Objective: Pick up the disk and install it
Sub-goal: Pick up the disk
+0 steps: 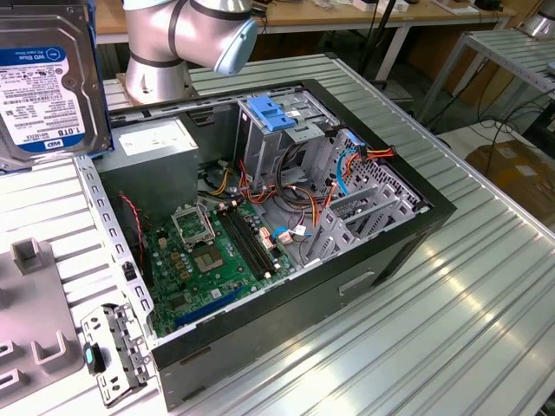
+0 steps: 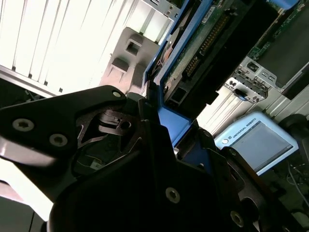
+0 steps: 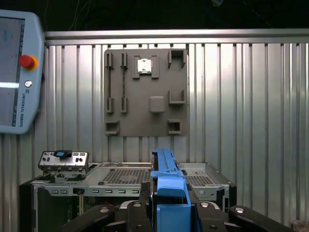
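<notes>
One disk, clamped edge-on in the end effector, is held aloft outside the open computer case, long axis running straight out from the grasp, the drive cage lying toward the exterior view's right

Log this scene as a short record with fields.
hand: shut on the disk's blue rails
disk: raised, outside the case, label facing the exterior view
computer case: open, lying on the table, motherboard exposed
drive cage: inside the case, blue latch on top
task state: disk picked up, not yet installed
</notes>
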